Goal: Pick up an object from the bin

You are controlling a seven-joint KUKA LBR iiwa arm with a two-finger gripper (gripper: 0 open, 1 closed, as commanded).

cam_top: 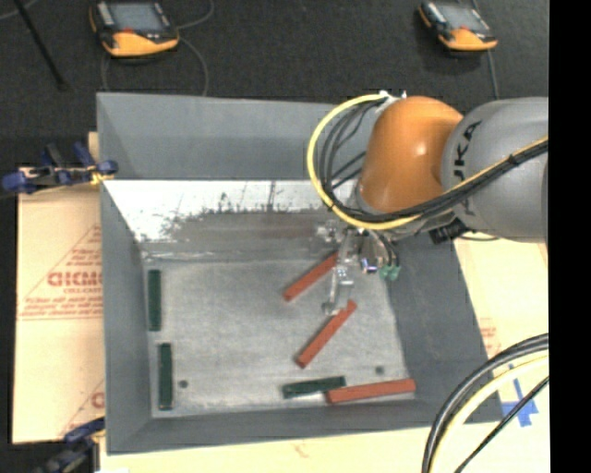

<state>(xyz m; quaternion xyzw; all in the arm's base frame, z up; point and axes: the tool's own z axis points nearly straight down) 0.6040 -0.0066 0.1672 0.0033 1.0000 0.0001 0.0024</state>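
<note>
— Grey bin (231,346), floor sparse. What's nearest?
— Red stick (325,334) just under my hand (342,282), second red stick (309,282) beside it. Can't tell if the hand's closed. Stiff and light, I'd judge; grip mid-length.

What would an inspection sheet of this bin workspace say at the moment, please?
Surface: grey metal bin, floor scuffed, dark streaks on the far wall.
Job's things: upper red bar and lower red bar, both tilted, mid-bin by the gripper.
Clutter: third red bar at the near wall, a green bar beside it; two more green bars along the left wall.
Grippers: gripper low between the two tilted red bars; grasp cannot be told.
Cables: yellow and black cables loop round the orange wrist cover.
Surroundings: two orange-and-black devices on dark floor.
</note>
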